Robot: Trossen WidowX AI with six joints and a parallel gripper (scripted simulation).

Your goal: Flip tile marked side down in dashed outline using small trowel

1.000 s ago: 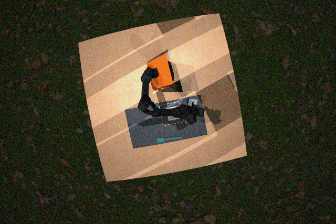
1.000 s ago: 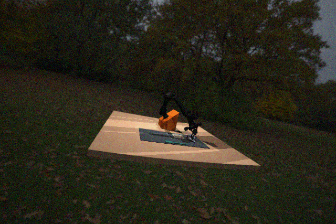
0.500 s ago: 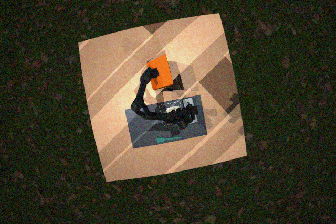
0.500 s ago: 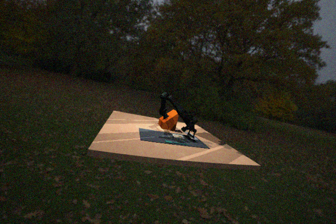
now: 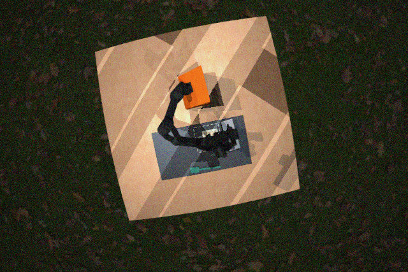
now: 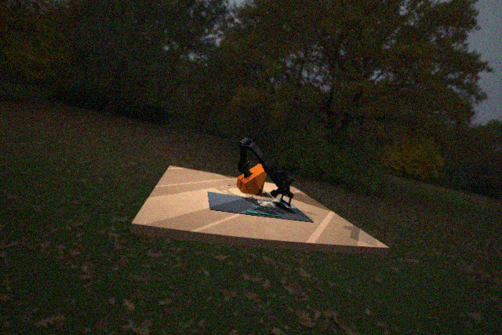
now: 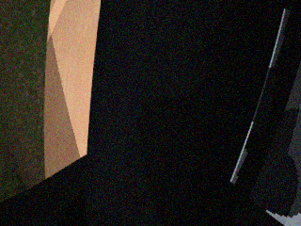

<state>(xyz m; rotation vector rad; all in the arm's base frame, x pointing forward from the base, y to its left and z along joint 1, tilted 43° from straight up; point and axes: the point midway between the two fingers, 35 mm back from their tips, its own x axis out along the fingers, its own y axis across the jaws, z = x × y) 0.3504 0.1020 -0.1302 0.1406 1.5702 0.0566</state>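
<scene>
Top view, item one: tile (image 5: 210, 132) (image 6: 265, 203), pale cream, flat-looking, within the dashed outline (image 5: 201, 127) as far as the arm leaves it in sight. Surface partly hidden and glaring; you cannot tell whether the marked side is up or down.

Item two: claw (image 5: 231, 142) (image 6: 287, 202), black, low beside the tile, over a light grey panel (image 5: 227, 125). It is closed on something; you do not have the trowel there, as it lies on the mat. The wrist view gives only darkness and a thin pale strip, too little to name.

Item three: teal tool (image 5: 195, 169) (image 6: 259, 212), wide at one end, thin along the rest, lying apart from the claw near the edge of the mat (image 5: 178, 164) (image 6: 227, 202).

Item four: arm (image 5: 169, 111) (image 6: 243, 157), reaching from the orange block (image 5: 199, 86) (image 6: 253, 181) on the desk (image 5: 141, 97) (image 6: 170, 202) (image 7: 71, 71).

Step in hand, by judgement: working or checking the turn, with retreat outstanding. Next, you need to confirm the tile's face. If unturned, pick up the trowel, bring the blade low under one edge and roll it over within the outline; if turned, leave the trowel off the tile and back away.
</scene>
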